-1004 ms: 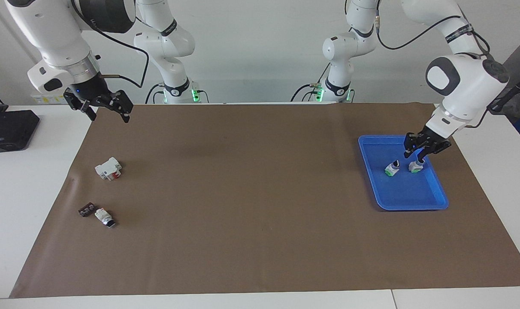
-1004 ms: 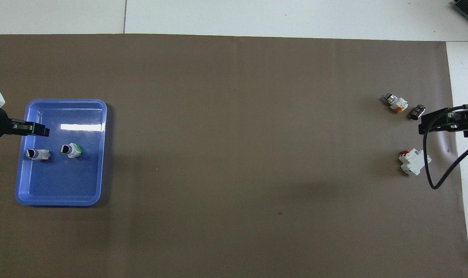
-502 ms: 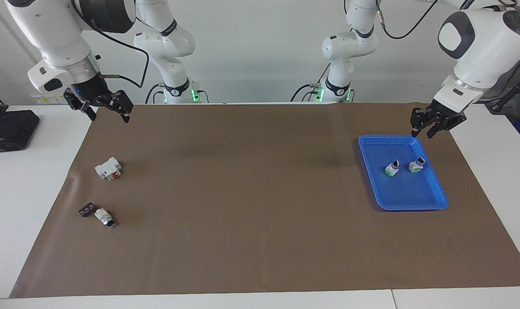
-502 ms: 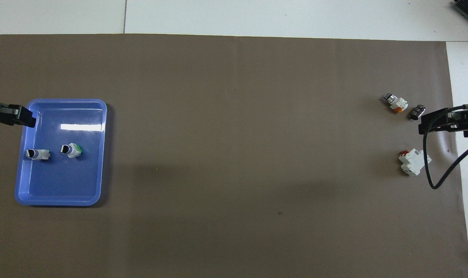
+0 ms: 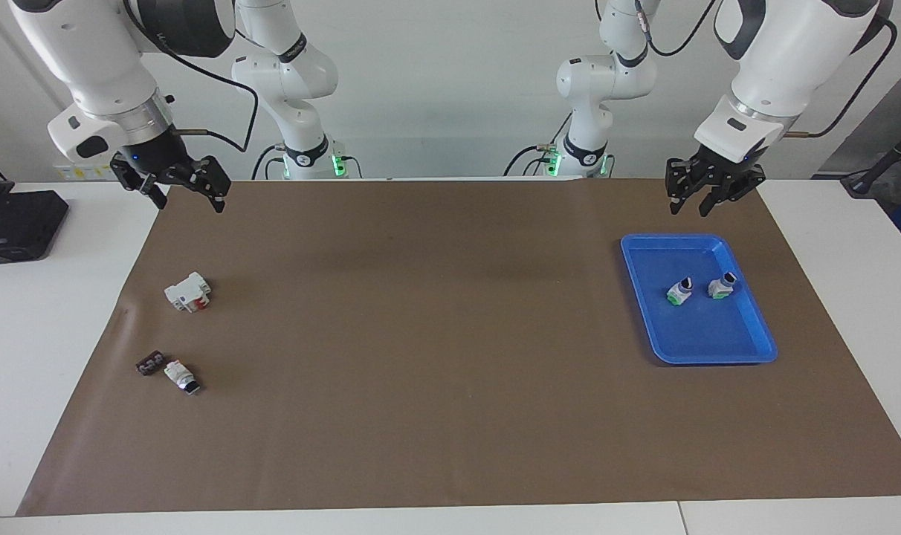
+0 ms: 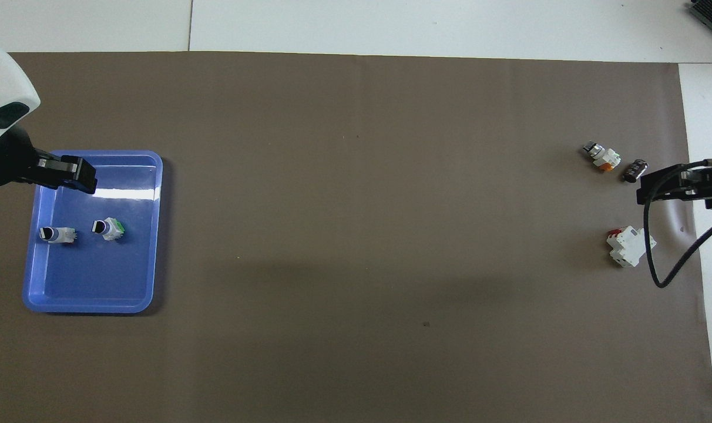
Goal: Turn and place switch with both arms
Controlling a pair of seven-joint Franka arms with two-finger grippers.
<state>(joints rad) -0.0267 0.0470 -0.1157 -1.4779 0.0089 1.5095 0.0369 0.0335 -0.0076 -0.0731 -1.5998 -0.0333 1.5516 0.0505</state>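
Two small white switches with green ends and black knobs lie side by side in the blue tray (image 5: 748,348) (image 6: 86,294). One switch (image 5: 721,286) (image 6: 57,234) lies toward the left arm's end, the other switch (image 5: 679,290) (image 6: 108,228) beside it. My left gripper (image 5: 690,207) (image 6: 84,176) is open and empty, raised high over the tray's edge. My right gripper (image 5: 186,198) (image 6: 647,191) is open and empty, waiting in the air over the mat's edge at the right arm's end.
Toward the right arm's end lie a white blocky part with red (image 5: 188,291) (image 6: 629,247), a white switch with red marking (image 5: 181,375) (image 6: 601,156) and a small black part (image 5: 149,363) (image 6: 634,170). A black box (image 5: 12,223) sits off the mat.
My left gripper has risen from the switch in the tray, leaving it there, and has swung up and toward the table's middle. The right arm has not moved.
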